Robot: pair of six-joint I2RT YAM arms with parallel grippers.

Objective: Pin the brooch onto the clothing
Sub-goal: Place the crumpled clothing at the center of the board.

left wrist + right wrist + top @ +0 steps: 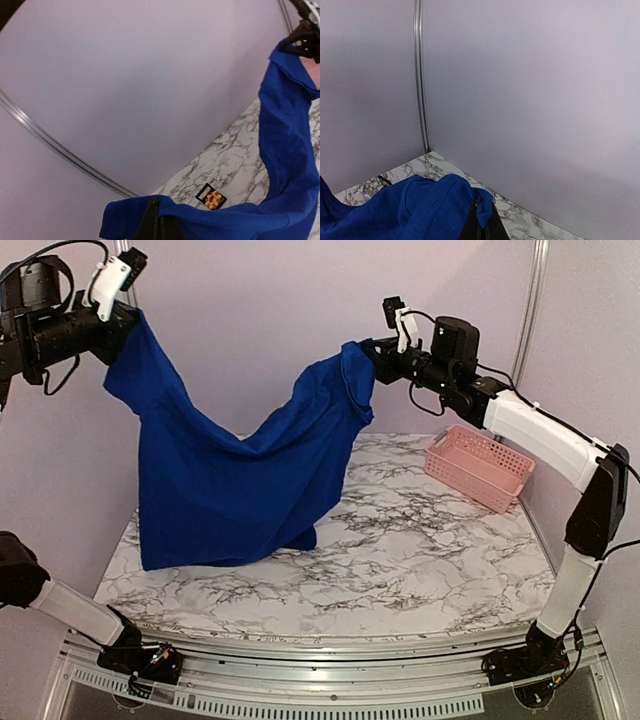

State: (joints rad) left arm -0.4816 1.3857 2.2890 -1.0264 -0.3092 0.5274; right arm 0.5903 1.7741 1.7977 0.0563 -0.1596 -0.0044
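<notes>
left gripper and right gripper are clamping the t-shirt up over the tabletop, left side; next is probably spreading it flat near the brooch.

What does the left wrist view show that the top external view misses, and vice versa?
Left wrist only: the brooch, by a small black box behind the shirt. Top external only: the arm bases and the shirt's lower edge resting on the table. Both: the blue shirt hanging from two raised points, and the marble table.
</notes>
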